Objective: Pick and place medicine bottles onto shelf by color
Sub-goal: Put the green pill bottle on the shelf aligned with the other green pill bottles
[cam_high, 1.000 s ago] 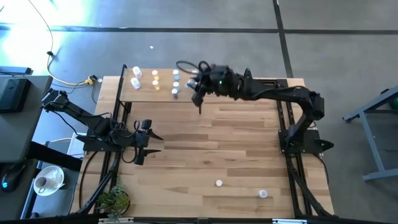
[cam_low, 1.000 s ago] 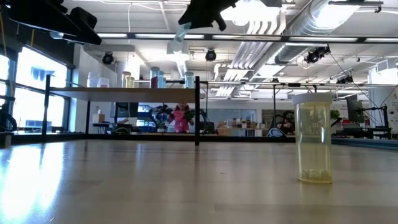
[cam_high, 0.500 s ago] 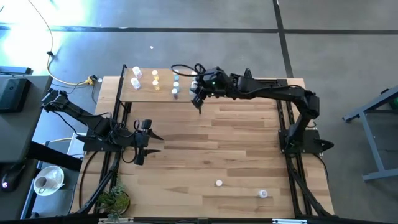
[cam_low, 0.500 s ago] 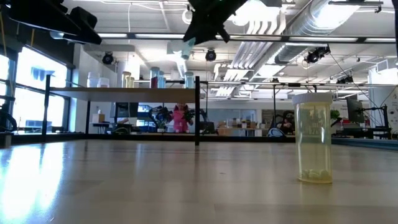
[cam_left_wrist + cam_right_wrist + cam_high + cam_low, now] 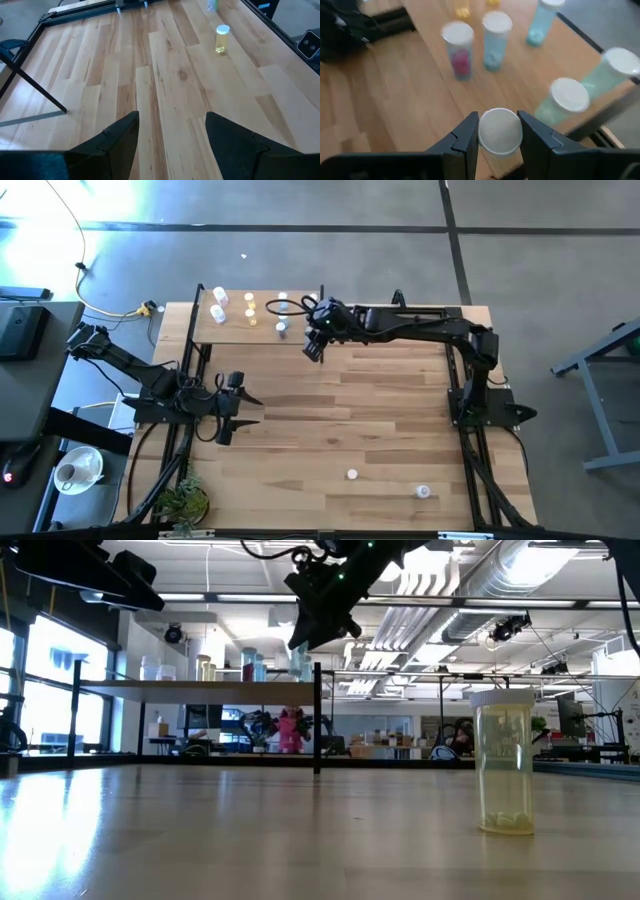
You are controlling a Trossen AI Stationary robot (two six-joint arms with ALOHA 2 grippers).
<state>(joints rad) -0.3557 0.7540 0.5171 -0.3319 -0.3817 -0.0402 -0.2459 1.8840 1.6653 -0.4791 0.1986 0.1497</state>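
Above the shelf's (image 5: 235,330) near edge, the right end effector (image 5: 499,134) is clenched on a white-capped bottle (image 5: 500,131), hovering beside the bottles already standing there: a pink one (image 5: 459,50), light-blue ones (image 5: 495,41) and green ones (image 5: 562,104). Over the bench's (image 5: 380,420) left side the left end effector (image 5: 243,410) hangs released, holding nothing. Two more bottles stand near the bench's front edge, a yellow one (image 5: 222,39) among them.

Shelf (image 5: 232,330) crowded; mid-table (image 5: 340,420) open

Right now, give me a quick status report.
Right end effector shut on a bottle, over the shelf. Left end effector open, waiting. Nothing blocking.
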